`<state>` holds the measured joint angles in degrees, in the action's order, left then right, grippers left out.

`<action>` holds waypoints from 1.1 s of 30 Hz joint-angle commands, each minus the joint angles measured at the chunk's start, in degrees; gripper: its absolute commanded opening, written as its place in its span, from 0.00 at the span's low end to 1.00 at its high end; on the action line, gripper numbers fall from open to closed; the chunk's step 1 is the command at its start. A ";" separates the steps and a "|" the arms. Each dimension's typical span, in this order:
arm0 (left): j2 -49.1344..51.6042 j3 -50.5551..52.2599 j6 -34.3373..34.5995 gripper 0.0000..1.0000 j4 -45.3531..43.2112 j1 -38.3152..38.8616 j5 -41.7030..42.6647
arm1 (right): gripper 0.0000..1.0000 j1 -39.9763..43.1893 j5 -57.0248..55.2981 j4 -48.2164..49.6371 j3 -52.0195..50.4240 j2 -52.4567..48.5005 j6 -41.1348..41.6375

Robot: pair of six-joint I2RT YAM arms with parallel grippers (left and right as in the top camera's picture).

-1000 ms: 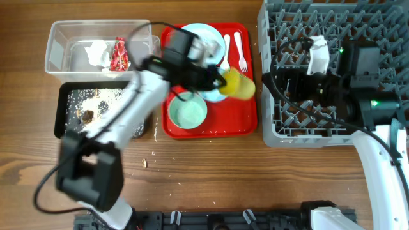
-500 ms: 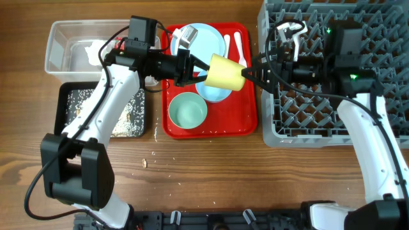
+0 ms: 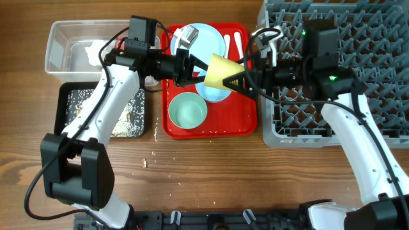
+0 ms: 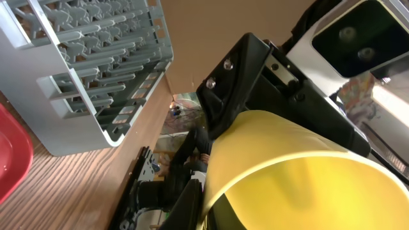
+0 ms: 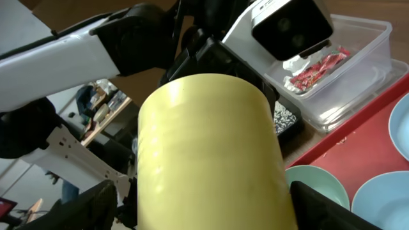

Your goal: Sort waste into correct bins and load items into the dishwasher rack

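Overhead, the left gripper grips the yellow cup while the right gripper spreads wide around it.

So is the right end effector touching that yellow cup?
Cannot tell. Right wrist view: the yellow cup sits between the fingers of the right end effector, but no contact or gap shows plainly.

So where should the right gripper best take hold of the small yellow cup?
By its free end, coming from the side of the grey grid rack: the small yellow cup lies sideways in the air, and the left gripper clamps its other end.
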<state>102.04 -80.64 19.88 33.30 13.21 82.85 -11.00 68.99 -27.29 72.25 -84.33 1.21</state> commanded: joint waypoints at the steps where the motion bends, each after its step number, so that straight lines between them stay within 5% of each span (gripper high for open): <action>1: -0.63 -0.48 0.33 0.04 -0.35 0.17 2.01 | 0.79 -1.75 -1.75 0.96 1.14 -0.66 0.46; 8: -0.63 -0.48 0.35 0.05 -0.37 0.17 1.97 | 0.64 -1.97 -1.92 1.07 1.11 -0.66 0.50; 14: -0.63 -0.48 0.33 0.30 -0.37 0.15 1.92 | 0.56 -1.95 -2.45 1.03 1.11 -0.66 0.52; 23: -0.63 -0.48 0.31 0.41 -0.35 0.15 -2.60 | 0.50 4.42 -5.88 -3.50 1.14 0.72 2.16; 28: -0.63 -0.48 0.26 0.44 -0.02 0.17 -13.99 | 0.52 11.15 -17.44 -13.75 1.16 4.85 2.25; 33: -0.63 -0.48 0.09 0.45 4.11 0.17 -36.85 | 0.54 12.46 -36.02 -25.55 1.27 8.02 5.66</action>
<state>102.04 -80.64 20.49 35.29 13.23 65.69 1.56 48.47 -48.53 72.29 -79.26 4.08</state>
